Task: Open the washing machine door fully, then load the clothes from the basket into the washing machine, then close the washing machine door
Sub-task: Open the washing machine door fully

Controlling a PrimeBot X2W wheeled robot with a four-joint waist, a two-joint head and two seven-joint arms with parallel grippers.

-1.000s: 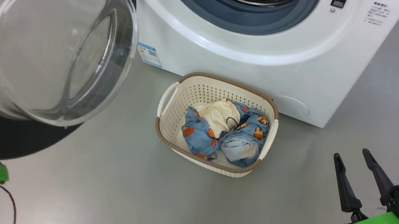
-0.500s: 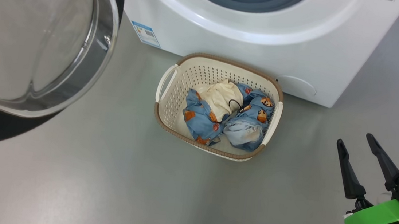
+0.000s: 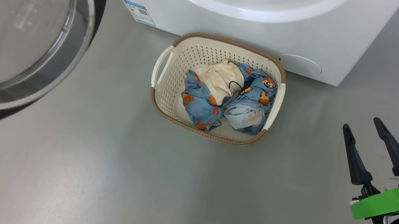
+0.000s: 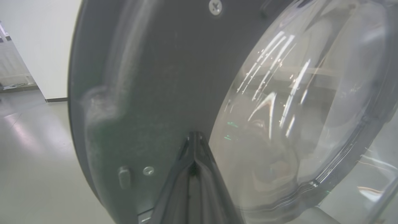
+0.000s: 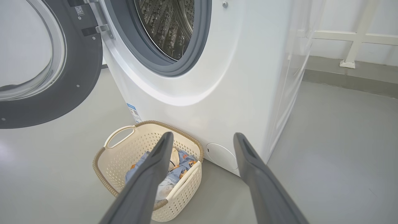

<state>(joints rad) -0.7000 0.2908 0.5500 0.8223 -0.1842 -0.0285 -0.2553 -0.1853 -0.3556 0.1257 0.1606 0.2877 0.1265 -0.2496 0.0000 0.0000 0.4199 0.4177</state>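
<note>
1. Floor [image 3: 105, 176] — smooth grey with a faint sheen and pale light patches; a white wall [image 4: 40, 46] with a dark skirting strip stands past the open door; a white railing [image 5: 354, 37] stands on a raised grey ledge beyond the machine's side panel.
2. Washing machine [image 5: 236, 77] — glossy white box on the floor; front moulded into a broad round swell; opening lined by a grey-blue rubber ring [image 5: 192, 59]; perforated steel drum [image 5: 168, 28] inside.
3. Washing machine door [image 5: 77, 84] — swung open on the robot's left of the machine; dark matte inner face dotted with screws; clear bulging glass bowl [image 3: 20, 29] at its centre, streaked with reflections.
4. Basket [image 3: 172, 87] — cream plastic, rounded rectangle, perforated walls, brown woven-look rim, two side handles; on the floor just in front of the machine's lower front.
5. Clothes [image 3: 223, 96] — crumpled heap inside the basket; light blue fabric with orange bear prints around one cream piece; a thin dark loop [image 3: 236, 86] lies on top.
6. Right gripper [image 3: 362, 124] — jaws spread wide, holding nothing; above the floor, well apart from the basket on its right; in the right wrist view the basket and clothes sit behind the left finger, and the round cover flap [image 5: 222, 155] shows between the fingers.
7. Left gripper [image 4: 194, 137] — fingers clenched into one tip, nothing between them; tip points at the door's dark inner face just beside the glass edge; contact cannot be told.
8. Blue label [image 3: 139, 12] — lower front corner of the machine, on the door side.
</note>
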